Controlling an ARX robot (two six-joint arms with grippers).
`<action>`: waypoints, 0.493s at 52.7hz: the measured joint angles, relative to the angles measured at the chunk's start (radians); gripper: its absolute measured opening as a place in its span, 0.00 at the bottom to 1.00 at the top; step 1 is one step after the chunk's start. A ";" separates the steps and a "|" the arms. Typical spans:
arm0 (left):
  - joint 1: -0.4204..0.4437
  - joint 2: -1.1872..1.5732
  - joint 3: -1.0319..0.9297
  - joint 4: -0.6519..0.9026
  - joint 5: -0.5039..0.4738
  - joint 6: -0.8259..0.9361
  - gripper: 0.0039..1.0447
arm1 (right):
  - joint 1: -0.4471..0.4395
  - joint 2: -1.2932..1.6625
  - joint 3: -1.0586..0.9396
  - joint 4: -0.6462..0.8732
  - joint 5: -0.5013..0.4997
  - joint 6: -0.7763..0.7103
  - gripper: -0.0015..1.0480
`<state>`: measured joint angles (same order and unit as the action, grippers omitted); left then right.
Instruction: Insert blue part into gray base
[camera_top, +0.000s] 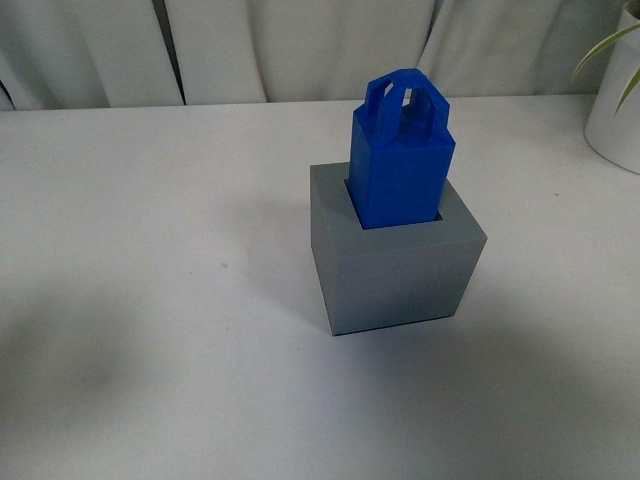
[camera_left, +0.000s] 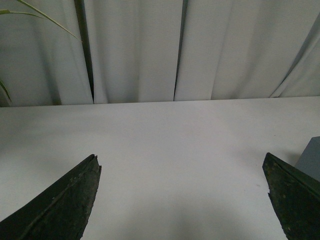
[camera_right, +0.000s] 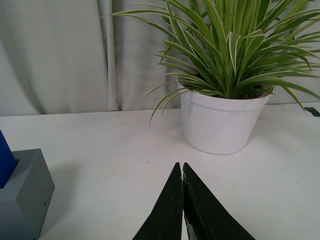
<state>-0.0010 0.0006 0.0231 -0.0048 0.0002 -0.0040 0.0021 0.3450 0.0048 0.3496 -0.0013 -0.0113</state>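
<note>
Tabletop (camera_top: 150, 300): a plain white surface filling most of the front view, running back to a pale curtain (camera_top: 300, 50) that hangs in folds along its far edge.

Potted plant (camera_right: 225, 65): long green leaves with pale edges, growing from a white pot (camera_right: 220, 125). It stands on the tabletop at the far right of the front view, well apart from the gray base. In the right wrist view it sits just beyond the fingertips.

Gray base (camera_top: 395, 265): a matte gray cube resting flat on the tabletop, a little right of centre in the front view, one face turned toward the camera. Its top face has a square recess. One edge of it shows in the left wrist view, and a corner in the right wrist view.

Blue part (camera_top: 400, 165): bright blue, standing in the recess of the gray base, upright. Its lower end is inside the recess, with a dark gap visible along the right side. Most of its body and its arched loop handle rise above the base. Nothing touches it.

Left gripper (camera_left: 182, 192): spread wide, its two dark fingers at opposite sides of the left wrist view, holding nothing, with bare tabletop between them.

Right gripper (camera_right: 182, 172): pressed together, the two dark fingers meeting at the tips, holding nothing, over the tabletop between the gray base and the pot.

Front view: neither arm appears.
</note>
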 joint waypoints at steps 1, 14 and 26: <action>0.000 0.000 0.000 0.000 0.000 0.000 0.94 | 0.000 -0.008 0.000 -0.008 0.000 0.000 0.02; 0.000 0.000 0.000 0.000 0.000 0.000 0.94 | 0.000 -0.097 0.000 -0.097 0.000 0.000 0.02; 0.000 0.000 0.000 0.000 0.000 0.000 0.94 | 0.000 -0.156 0.000 -0.156 0.000 0.000 0.02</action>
<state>-0.0010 0.0006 0.0231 -0.0048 -0.0002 -0.0036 0.0021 0.1890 0.0048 0.1940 -0.0013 -0.0113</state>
